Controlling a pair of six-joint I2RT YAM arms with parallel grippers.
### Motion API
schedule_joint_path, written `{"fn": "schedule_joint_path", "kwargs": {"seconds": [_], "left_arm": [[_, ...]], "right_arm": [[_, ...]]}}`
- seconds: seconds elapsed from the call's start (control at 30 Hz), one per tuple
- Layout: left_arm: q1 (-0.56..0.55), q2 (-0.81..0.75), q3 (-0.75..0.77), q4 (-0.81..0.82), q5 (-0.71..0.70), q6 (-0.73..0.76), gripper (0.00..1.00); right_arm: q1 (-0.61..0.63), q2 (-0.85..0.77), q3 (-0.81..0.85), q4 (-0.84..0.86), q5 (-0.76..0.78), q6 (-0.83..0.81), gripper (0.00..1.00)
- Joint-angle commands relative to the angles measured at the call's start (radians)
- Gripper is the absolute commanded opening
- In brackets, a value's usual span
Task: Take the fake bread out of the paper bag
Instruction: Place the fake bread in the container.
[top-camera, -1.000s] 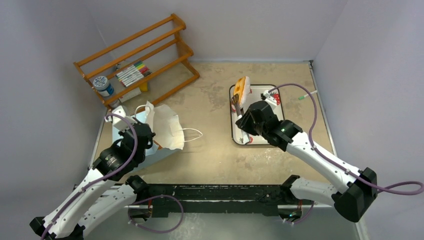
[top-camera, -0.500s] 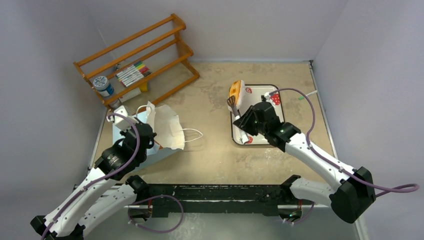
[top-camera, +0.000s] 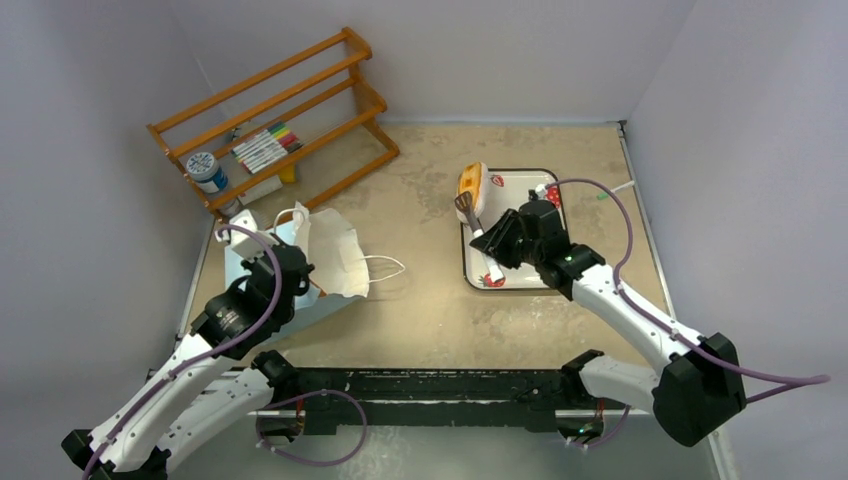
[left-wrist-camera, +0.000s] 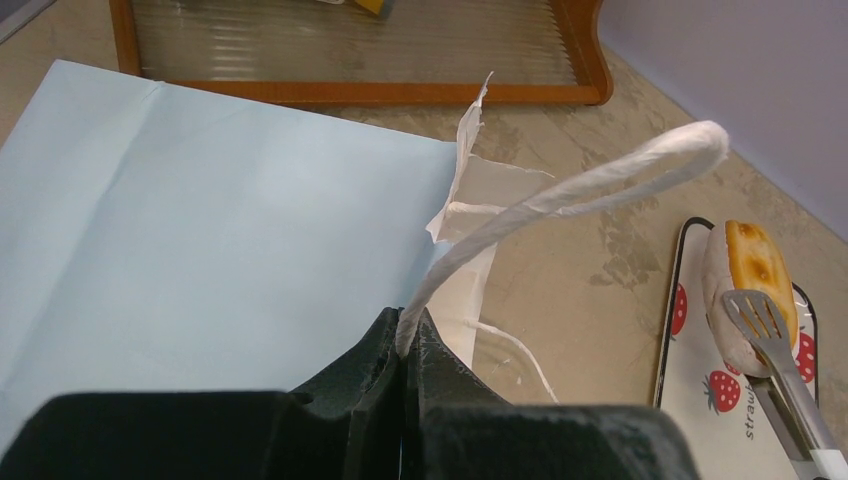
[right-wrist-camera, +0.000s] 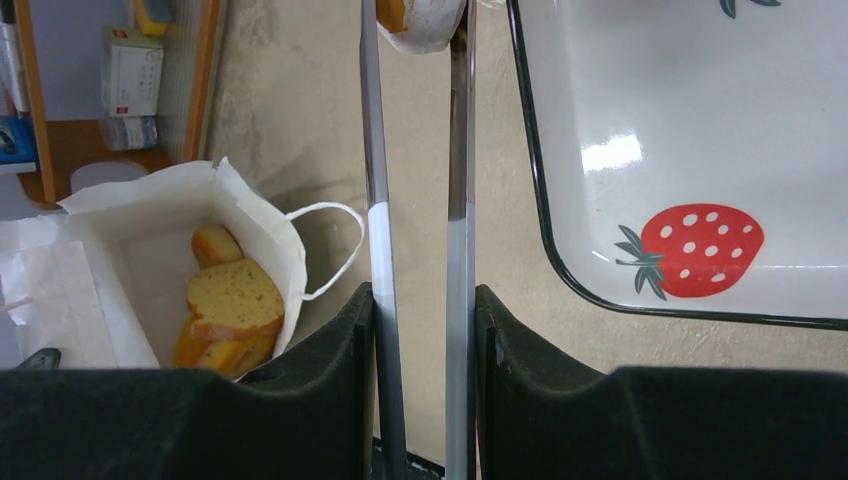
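Note:
The light blue paper bag (top-camera: 338, 258) lies on its side at the left, its white mouth open toward the right. My left gripper (top-camera: 285, 262) is shut on its white string handle (left-wrist-camera: 560, 195), and the bag's blue side (left-wrist-camera: 220, 220) fills the left half of the left wrist view. Several bread slices (right-wrist-camera: 235, 300) lie inside the bag (right-wrist-camera: 250, 215). My right gripper (top-camera: 500, 240) is shut on metal tongs (right-wrist-camera: 380, 200). The tongs grip a golden-orange long loaf (top-camera: 471, 186) over the far-left corner of the tray. The loaf also shows in the left wrist view (left-wrist-camera: 760, 265).
A white strawberry-print tray (top-camera: 466, 270) with a black rim lies right of centre; its surface (right-wrist-camera: 640, 150) fills the right part of the right wrist view. A wooden rack (top-camera: 290, 120) with markers and a jar (top-camera: 206, 170) stands at the back left. Walls close in on the left, the back and the right.
My right arm has carried the tongs and the loaf a little to the left and lower, to the tray's far-left corner. The left gripper still holds the handle in place.

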Motion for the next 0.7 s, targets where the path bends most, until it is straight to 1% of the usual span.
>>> {"fn": "schedule_joint_path", "kwargs": {"seconds": [0.0, 0.47, 0.53, 0.67], "left_arm": [[-0.003, -0.003, -0.008, 0.048, -0.006, 0.004, 0.0], [-0.003, 0.003, -0.011, 0.046, -0.005, 0.003, 0.0], [-0.003, 0.005, -0.011, 0.046, -0.003, 0.001, 0.0], [-0.003, 0.007, -0.01, 0.047, 0.0, 0.0, 0.0]], "right_arm": [[-0.036, 0.0, -0.003, 0.115, -0.066, -0.036, 0.05], [-0.115, 0.036, -0.064, 0.194, -0.165, -0.051, 0.09], [-0.122, 0.033, -0.073, 0.192, -0.169, -0.05, 0.12], [-0.136, 0.022, -0.094, 0.183, -0.171, -0.048, 0.22]]}}
